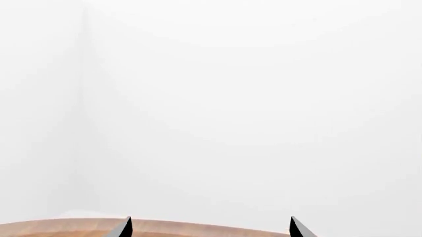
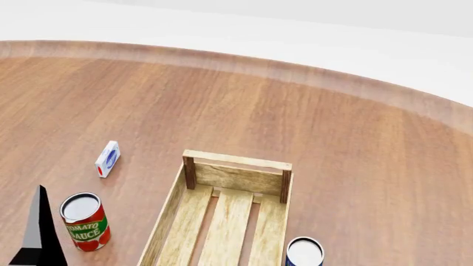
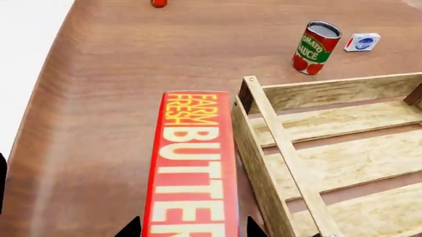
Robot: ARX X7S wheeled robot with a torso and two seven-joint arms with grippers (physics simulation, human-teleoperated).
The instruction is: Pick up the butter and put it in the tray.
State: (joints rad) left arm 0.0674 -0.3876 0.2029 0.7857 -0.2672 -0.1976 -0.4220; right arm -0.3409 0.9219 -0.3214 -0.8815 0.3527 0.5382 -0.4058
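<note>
The butter (image 3: 192, 168), a red carton with "FARM FRESH BUTTER" in pale letters, lies lengthwise between my right gripper's (image 3: 192, 228) two dark fingertips, which press close on its two long sides. It sits just outside the end wall of the tray (image 3: 267, 148), a pale slatted wooden crate with darker corner posts. The tray also shows in the head view (image 2: 236, 160); the butter and the right gripper do not show there. My left gripper (image 1: 211, 228) is open and empty, with only wall and the table's edge before it. One of its fingers (image 2: 39, 233) shows low in the head view.
A tomato sauce can (image 2: 85, 221) stands left of the tray, with a small white-and-blue box (image 2: 108, 159) beyond it. A blue can (image 2: 304, 252) stands right of the tray. The round wooden table's far rim (image 2: 296, 69) meets the white floor.
</note>
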